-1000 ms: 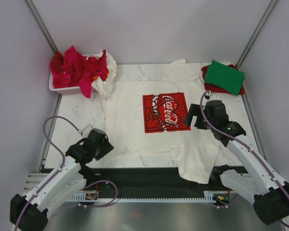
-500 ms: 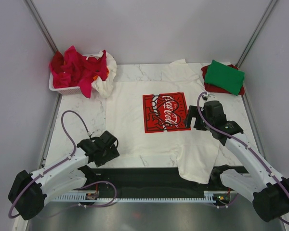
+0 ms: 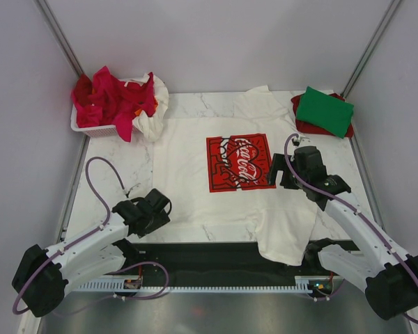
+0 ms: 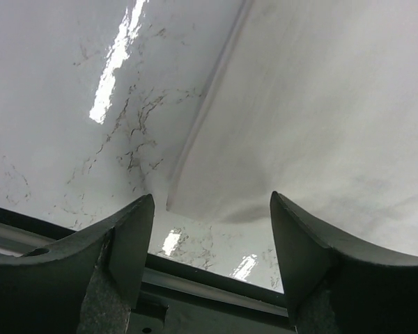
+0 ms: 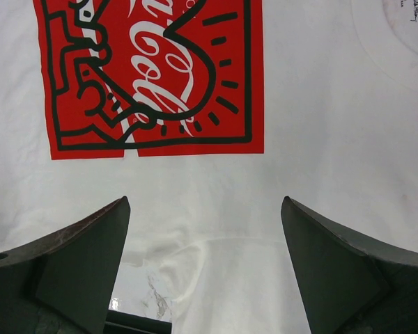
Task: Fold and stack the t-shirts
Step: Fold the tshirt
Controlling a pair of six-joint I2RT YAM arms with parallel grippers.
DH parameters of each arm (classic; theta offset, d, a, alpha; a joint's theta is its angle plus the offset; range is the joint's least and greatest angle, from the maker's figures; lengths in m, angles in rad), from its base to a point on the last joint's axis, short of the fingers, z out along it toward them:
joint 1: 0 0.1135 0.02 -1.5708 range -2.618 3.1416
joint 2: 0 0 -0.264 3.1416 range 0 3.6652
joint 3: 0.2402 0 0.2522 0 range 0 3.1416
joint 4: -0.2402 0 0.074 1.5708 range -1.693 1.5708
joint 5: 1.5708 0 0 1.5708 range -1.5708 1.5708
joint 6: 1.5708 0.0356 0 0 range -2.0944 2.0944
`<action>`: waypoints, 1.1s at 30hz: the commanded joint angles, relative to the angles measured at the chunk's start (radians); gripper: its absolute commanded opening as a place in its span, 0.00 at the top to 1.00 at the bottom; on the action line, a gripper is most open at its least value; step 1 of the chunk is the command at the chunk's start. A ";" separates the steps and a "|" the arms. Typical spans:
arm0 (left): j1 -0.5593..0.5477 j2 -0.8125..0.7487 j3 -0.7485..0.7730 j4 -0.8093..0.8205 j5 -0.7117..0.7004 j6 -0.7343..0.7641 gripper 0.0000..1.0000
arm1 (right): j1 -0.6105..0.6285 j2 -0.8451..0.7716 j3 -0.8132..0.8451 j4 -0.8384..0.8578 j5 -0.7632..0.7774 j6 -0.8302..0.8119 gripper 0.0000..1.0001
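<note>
Large white tee (image 3: 195, 174): red rectangular Coca-Cola print (image 3: 240, 162), spread flat, print up, mid-table; one sleeve (image 3: 285, 236) draped over near edge.
Green tee (image 3: 324, 111): folded, atop folded red tee (image 3: 297, 104), far right corner.
Red tees (image 3: 111, 101), crumpled white tee (image 3: 152, 118): heaped, far left corner.

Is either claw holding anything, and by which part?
Nothing is held. The left claw is open over a hem corner of the white t-shirt; the right claw is open near its red print.

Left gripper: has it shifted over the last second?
Yes. In the top view the left gripper has shifted slightly toward the near edge, by the near-left corner of the white Coca-Cola t-shirt, which has stayed put. Its jaws are open.
</note>
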 commanded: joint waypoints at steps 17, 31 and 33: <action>-0.003 -0.086 0.012 0.152 -0.032 0.061 0.98 | -0.059 0.078 0.050 -0.141 0.266 0.168 0.02; 0.008 -0.157 -0.017 0.247 -0.023 0.153 0.98 | 0.335 -0.071 -0.117 -0.431 -0.038 0.510 0.02; 0.009 -0.168 -0.033 0.253 -0.014 0.153 0.98 | 0.434 -0.071 -0.074 -0.509 0.018 0.531 0.04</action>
